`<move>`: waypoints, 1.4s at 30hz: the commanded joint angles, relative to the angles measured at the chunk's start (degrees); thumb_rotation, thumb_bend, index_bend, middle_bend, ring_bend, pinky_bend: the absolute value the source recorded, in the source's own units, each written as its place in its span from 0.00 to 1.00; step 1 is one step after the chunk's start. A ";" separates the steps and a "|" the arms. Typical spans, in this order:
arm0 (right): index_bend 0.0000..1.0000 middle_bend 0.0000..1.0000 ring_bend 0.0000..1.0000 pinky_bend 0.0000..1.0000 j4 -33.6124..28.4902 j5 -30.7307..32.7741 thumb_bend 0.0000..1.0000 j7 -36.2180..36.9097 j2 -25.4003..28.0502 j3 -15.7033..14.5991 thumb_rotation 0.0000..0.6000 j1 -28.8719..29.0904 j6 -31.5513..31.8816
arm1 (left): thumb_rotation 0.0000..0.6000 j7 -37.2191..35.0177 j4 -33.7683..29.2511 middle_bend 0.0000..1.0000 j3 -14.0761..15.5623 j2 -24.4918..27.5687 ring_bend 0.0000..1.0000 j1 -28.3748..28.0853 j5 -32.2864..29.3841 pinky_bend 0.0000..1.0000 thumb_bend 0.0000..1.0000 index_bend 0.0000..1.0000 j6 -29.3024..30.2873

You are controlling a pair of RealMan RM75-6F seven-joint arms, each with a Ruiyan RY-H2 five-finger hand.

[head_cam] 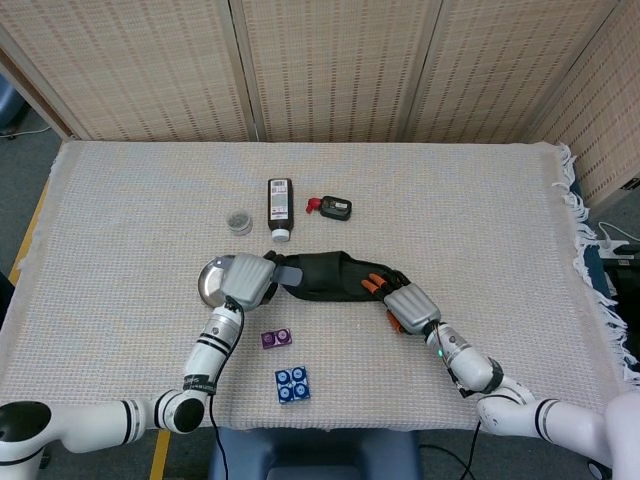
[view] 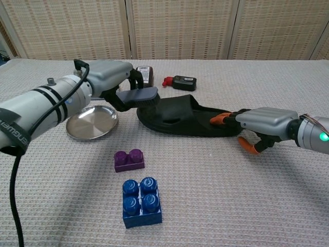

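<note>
A black slipper (head_cam: 335,277) (view: 177,117) lies on the woven cloth at the middle. My left hand (head_cam: 249,280) (view: 114,81) is at its toe end. A grey brush held in that hand reaches over the toe and dark fingers curl behind it. My right hand (head_cam: 408,305) (view: 264,120) is at the heel end. Its orange-tipped fingers (view: 219,119) lie on top of the heel and the thumb curls at the heel's near rim.
A steel plate (head_cam: 208,284) (view: 92,123) sits just left of the slipper, partly behind my left hand. A purple brick (view: 128,160) and a blue brick (view: 141,201) lie nearer. A dark bottle (head_cam: 279,208), small jar (head_cam: 239,220) and black device (head_cam: 334,208) stand farther back.
</note>
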 commanded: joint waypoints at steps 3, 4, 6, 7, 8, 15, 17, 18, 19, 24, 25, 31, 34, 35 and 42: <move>0.00 0.00 0.00 0.00 0.26 0.47 0.70 -0.16 -0.44 -0.49 1.00 0.45 -0.02 | 1.00 2.27 3.64 0.52 -0.20 -5.48 0.90 -2.81 0.09 1.00 0.45 0.45 2.76; 0.00 0.00 0.00 0.00 0.19 0.55 0.70 -0.03 -0.46 -0.57 1.00 0.58 -0.06 | 1.00 2.25 4.75 0.52 -0.19 -6.76 0.90 -3.34 0.66 1.00 0.45 0.45 3.28; 0.00 0.00 0.00 0.00 0.06 0.50 0.70 0.09 -0.42 -0.73 1.00 0.73 0.10 | 1.00 2.30 6.61 0.52 -0.05 -8.45 0.90 -4.21 1.66 1.00 0.45 0.44 3.70; 0.00 0.00 0.00 0.00 -0.09 0.44 0.70 0.21 -0.37 -0.84 1.00 0.78 0.26 | 1.00 2.30 7.95 0.52 -0.02 -9.42 0.90 -4.80 2.30 1.00 0.45 0.44 3.83; 0.00 0.00 0.00 0.00 -0.25 0.42 0.70 0.35 -0.31 -0.92 1.00 0.80 0.35 | 1.00 2.32 8.99 0.51 -0.02 -10.14 0.90 -5.21 2.65 1.00 0.45 0.44 3.89; 0.00 0.00 0.00 0.00 -0.49 0.36 0.70 1.44 -0.02 -1.44 1.00 1.19 0.65 | 1.00 3.68 15.82 0.51 1.21 -14.69 0.90 -6.81 4.45 1.00 0.45 0.44 4.41; 0.00 0.00 0.00 0.00 -0.40 0.30 0.70 1.83 0.05 -1.58 1.00 1.29 0.64 | 1.00 4.00 17.05 0.51 1.50 -15.40 0.90 -6.83 4.65 1.00 0.44 0.44 4.45; 0.00 0.00 0.00 0.00 -0.33 0.21 0.70 1.98 0.08 -1.68 1.00 1.33 0.66 | 1.00 4.09 17.54 0.51 1.52 -15.63 0.90 -6.82 4.59 1.00 0.44 0.44 4.31; 0.00 0.00 0.00 0.00 -0.28 0.12 0.70 2.26 0.13 -1.81 1.00 1.36 0.69 | 1.00 4.17 18.09 0.51 1.53 -15.83 0.90 -6.79 4.53 1.00 0.44 0.44 4.13; 0.00 0.00 0.00 0.00 -0.03 -0.30 0.70 3.26 0.34 -2.21 1.00 1.38 1.10 | 1.00 4.37 20.13 0.51 1.53 -15.88 0.90 -6.54 4.64 1.00 0.44 0.44 3.69; 0.00 0.00 0.00 0.00 0.01 -0.37 0.70 3.43 0.38 -2.28 1.00 1.39 1.17 | 1.00 4.49 20.55 0.51 1.53 -15.76 0.90 -6.52 4.60 1.00 0.44 0.44 3.47; 0.00 0.00 0.00 0.00 0.29 -0.67 0.70 4.29 0.43 -2.64 1.00 1.53 1.40 | 1.00 5.84 22.53 0.52 0.82 -15.06 0.90 -6.57 3.09 1.00 0.44 0.44 1.65; 0.00 0.00 0.00 0.00 0.42 -0.80 0.70 4.28 0.26 -2.82 1.00 1.65 1.51 | 1.00 5.22 22.09 0.52 0.81 -14.89 0.90 -6.43 3.48 1.00 0.44 0.44 1.60; 0.00 0.00 0.00 0.00 0.47 -0.77 0.70 4.33 0.18 -2.89 1.00 1.69 1.48 | 1.00 5.01 21.61 0.52 1.02 -14.77 0.90 -6.45 4.05 1.00 0.44 0.44 1.72; 0.00 0.00 0.00 0.00 0.80 -0.50 0.70 4.62 -0.11 -3.17 1.00 1.76 1.49 | 1.00 5.84 19.67 0.52 2.71 -14.78 0.90 -6.43 7.30 1.00 0.44 0.44 3.26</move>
